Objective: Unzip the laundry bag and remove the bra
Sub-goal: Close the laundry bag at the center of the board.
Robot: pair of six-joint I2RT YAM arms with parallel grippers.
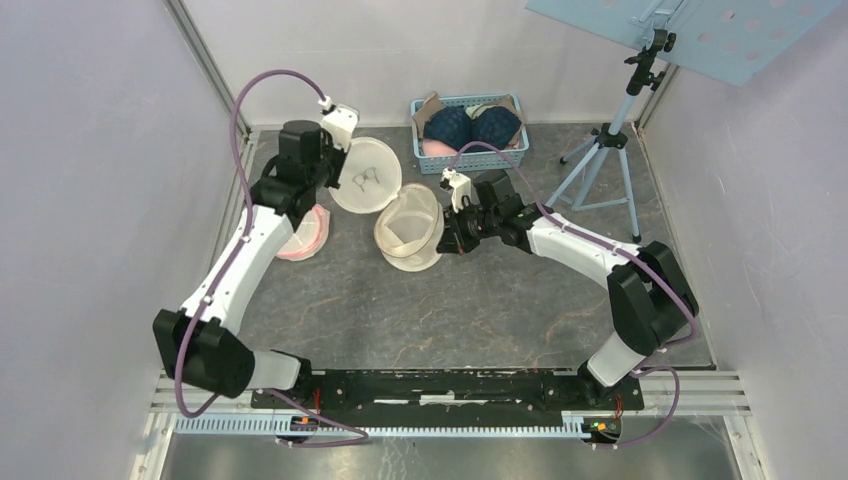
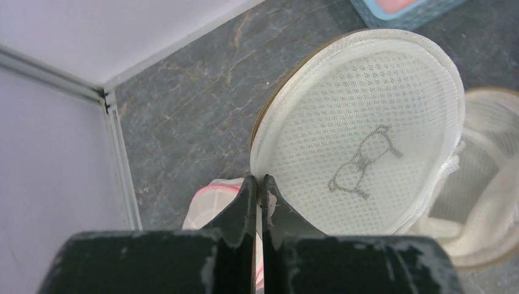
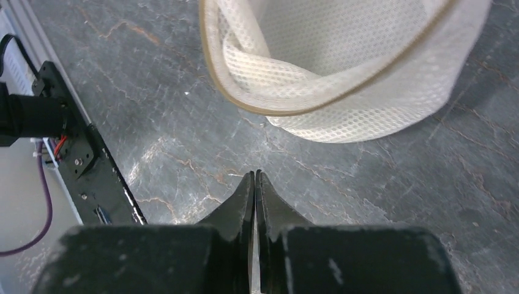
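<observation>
White mesh laundry bag (image 1: 410,238) lying open, pink bra (image 1: 302,238) beside, left fingers (image 2: 243,205) and right fingers (image 3: 243,199) closed

Can make out a good part of the pink-edged garment (image 1: 308,238) beneath the left arm overhead. Loses the laundry bag (image 3: 343,104) past the right wrist view's top edge, likewise the blue basket (image 2: 428,15) in the left wrist view.

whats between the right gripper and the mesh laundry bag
Only bare tabletop: the right wrist view shows nothing lying between the shut right gripper and the mesh laundry bag.
</observation>
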